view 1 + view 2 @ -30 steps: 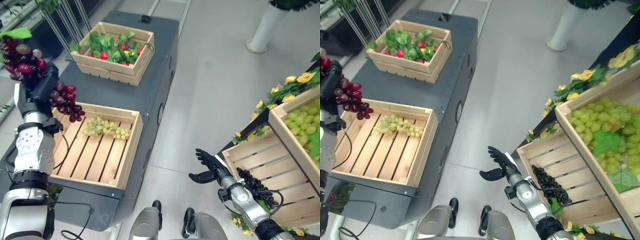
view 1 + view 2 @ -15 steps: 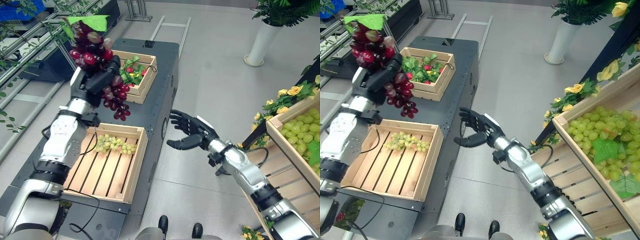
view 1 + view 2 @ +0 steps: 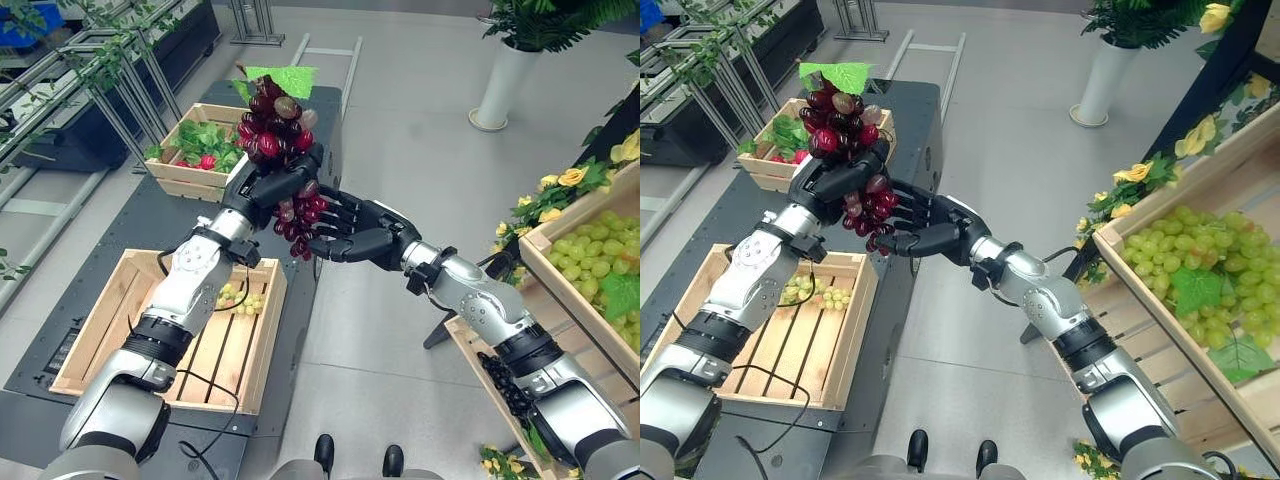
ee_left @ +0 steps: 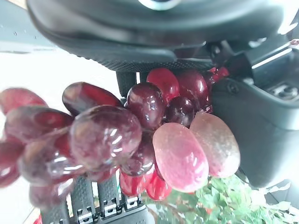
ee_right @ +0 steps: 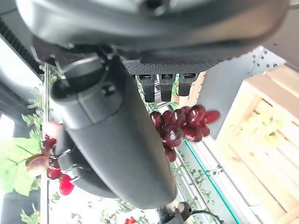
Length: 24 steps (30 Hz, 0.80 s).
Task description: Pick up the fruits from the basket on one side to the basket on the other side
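Red grapes (image 3: 278,135) hang clenched in left hand (image 3: 268,188); right hand (image 3: 352,232), fingers spread at 3 o'clock, touches them: handover, right must close.

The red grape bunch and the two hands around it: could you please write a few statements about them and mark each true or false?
1. The left hand is curled round the red grape bunch. True.
2. The bunch lies in the wooden crate by the green grapes. False: it is held up in the air above the floor beside the cart.
3. The right hand has its fingers spread beside the bunch's lower end. True.
4. The bunch has a green leaf on top. True.
5. The right hand holds black grapes. False: it holds nothing.
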Available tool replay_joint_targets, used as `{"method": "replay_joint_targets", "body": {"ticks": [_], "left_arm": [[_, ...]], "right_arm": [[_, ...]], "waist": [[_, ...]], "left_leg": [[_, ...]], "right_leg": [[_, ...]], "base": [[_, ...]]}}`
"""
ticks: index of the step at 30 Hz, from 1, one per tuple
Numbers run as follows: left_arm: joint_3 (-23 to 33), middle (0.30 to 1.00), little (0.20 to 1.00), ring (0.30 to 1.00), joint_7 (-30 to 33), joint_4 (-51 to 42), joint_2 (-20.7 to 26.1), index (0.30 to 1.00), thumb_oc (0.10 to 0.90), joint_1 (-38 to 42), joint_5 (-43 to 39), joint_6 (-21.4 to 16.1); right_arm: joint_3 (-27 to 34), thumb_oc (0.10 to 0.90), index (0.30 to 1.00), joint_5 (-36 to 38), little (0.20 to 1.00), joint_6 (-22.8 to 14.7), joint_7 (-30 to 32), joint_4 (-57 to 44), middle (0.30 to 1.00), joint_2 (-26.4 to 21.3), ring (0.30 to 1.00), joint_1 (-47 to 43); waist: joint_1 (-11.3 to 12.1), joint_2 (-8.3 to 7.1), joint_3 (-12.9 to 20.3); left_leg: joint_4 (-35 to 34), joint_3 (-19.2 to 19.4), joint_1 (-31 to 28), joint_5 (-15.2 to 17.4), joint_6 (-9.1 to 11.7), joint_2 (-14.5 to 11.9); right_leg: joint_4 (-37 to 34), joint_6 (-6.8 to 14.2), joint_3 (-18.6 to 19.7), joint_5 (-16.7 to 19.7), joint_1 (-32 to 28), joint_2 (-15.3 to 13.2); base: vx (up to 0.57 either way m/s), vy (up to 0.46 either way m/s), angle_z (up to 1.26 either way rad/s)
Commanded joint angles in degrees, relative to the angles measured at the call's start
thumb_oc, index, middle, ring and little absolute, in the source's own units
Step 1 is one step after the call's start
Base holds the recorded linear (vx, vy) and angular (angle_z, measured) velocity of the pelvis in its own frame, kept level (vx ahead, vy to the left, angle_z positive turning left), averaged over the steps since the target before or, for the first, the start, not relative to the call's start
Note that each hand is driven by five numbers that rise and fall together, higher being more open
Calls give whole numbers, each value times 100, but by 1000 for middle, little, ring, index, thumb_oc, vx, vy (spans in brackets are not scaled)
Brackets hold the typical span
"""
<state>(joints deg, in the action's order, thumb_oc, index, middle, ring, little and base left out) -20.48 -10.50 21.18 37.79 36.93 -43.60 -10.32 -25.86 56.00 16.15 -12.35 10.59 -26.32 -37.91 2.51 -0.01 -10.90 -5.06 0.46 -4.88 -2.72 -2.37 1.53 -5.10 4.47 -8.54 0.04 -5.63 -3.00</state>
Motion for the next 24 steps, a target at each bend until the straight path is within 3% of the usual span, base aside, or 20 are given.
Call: {"method": "replay_joint_targets", "body": {"ticks": [1,11,24], "left_arm": [[-264,300,300,300,-110,227,-375,300,400,1338,-138,-530],[-576,300,300,300,-45,-53,-599,300,400,1619,-255,-434],[-843,300,300,300,-349,-311,-768,300,400,1804,-315,-112]], "right_arm": [[141,800,900,1107,900,-185,-182,130,900,578,900,-559],[119,800,900,1731,900,-91,-57,556,900,786,900,-642],[-29,800,900,1798,900,-267,97,916,900,912,900,-1046]], "waist": [[-30,-24,1192],[-51,-40,1222],[-13,-41,1256]], "left_leg": [[6,-108,15,372,123,248],[6,-31,-54,405,142,200],[6,-31,-101,430,142,184]], "right_leg": [[10,-278,-55,86,45,142],[10,-305,-81,42,-22,165],[10,-316,-97,7,-71,165]], "base": [[13,-9,-10],[2,-1,-1],[0,0,0]]}}
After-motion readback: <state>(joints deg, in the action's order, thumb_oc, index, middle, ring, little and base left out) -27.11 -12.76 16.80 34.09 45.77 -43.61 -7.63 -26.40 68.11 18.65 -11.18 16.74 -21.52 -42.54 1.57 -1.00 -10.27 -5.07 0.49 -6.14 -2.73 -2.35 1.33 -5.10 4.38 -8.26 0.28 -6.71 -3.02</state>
